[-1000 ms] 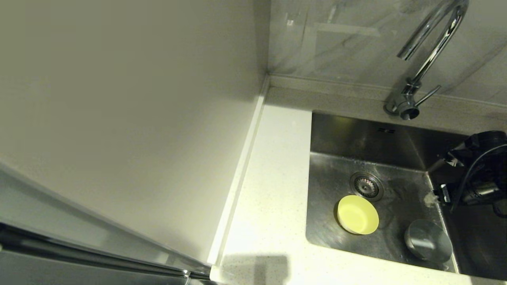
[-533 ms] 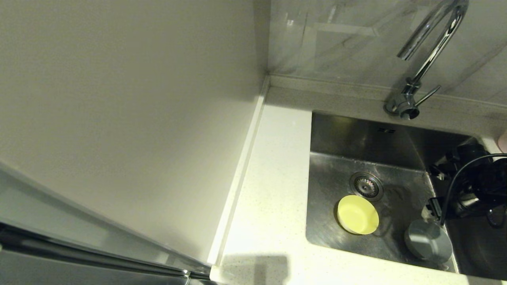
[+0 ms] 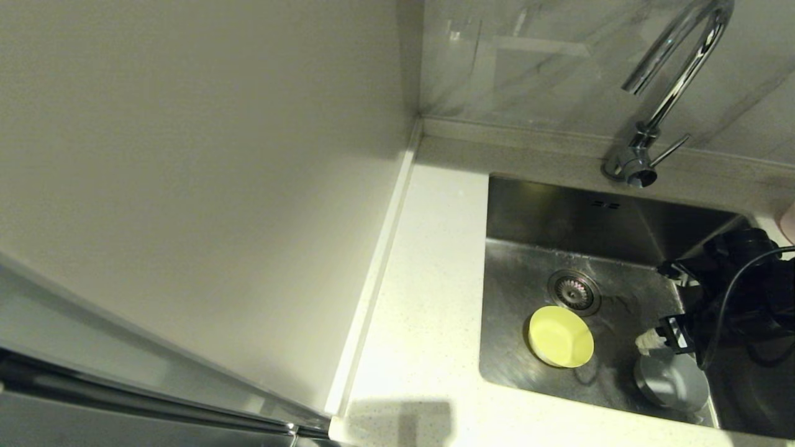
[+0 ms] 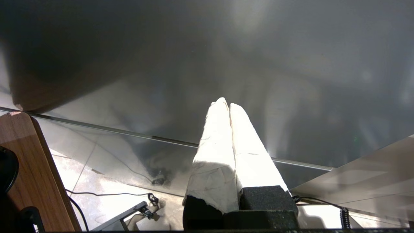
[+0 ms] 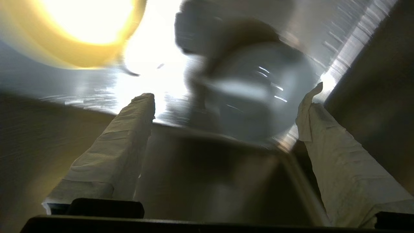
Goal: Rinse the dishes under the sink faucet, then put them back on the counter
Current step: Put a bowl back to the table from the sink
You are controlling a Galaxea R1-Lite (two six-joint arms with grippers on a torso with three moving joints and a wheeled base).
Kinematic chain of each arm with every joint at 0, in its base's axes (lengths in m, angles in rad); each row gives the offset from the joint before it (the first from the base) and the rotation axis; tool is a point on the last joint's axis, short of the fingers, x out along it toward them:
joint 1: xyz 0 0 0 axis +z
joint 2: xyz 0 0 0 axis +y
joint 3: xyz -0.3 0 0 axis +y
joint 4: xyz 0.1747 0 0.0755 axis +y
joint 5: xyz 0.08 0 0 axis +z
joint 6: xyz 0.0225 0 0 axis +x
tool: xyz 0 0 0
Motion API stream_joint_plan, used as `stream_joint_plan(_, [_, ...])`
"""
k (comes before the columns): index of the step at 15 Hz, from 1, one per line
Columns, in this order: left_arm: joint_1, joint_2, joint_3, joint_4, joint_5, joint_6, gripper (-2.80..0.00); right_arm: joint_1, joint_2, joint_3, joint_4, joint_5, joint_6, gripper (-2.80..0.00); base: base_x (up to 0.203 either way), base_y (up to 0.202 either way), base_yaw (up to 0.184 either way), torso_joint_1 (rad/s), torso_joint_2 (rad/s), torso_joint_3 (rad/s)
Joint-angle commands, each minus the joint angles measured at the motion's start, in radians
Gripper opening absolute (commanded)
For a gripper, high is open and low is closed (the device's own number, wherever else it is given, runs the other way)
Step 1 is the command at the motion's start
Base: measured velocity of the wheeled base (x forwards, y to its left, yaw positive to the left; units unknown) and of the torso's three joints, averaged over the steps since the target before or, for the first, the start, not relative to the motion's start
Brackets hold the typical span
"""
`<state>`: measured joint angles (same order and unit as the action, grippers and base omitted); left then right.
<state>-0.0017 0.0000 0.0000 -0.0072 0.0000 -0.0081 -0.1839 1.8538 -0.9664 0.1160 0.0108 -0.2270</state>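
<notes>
In the sink (image 3: 559, 214), a yellow bowl (image 3: 561, 336) sits just in front of the drain (image 3: 574, 292), and a grey bowl (image 3: 671, 380) rests in the near right corner. My right gripper (image 3: 658, 305) hangs open just above and behind the grey bowl, nothing between its wrapped fingers (image 5: 136, 113). In the right wrist view the grey bowl (image 5: 258, 94) lies ahead of the open gripper (image 5: 228, 95), the yellow bowl (image 5: 81, 29) further off. A sliver of the pink bowl (image 3: 790, 222) shows at the right edge. The chrome faucet (image 3: 674, 74) stands behind the sink; no water shows. My left gripper (image 4: 226, 104) is shut and empty, away from the counter.
The white speckled counter (image 3: 428, 298) runs left of the sink, bounded by a tall white panel (image 3: 217, 186). The faucet's side lever (image 3: 669, 151) points right. In the left wrist view a wooden piece (image 4: 29, 168) and cables on the floor show below.
My right gripper has moved level along the sink's right wall, ending just above the grey bowl. The pink bowl's edge came into view at the right. Both sink bowls stayed put.
</notes>
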Motion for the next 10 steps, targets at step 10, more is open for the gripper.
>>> stream_joint_plan(10, [0.0,0.0,0.003,0.0,0.0,0.0,-2.8,0.25,0.201,-0.037,-0.322,-0.102,0.027,0.0,0.0,0.0,0.0,0.0,0.0,0.0])
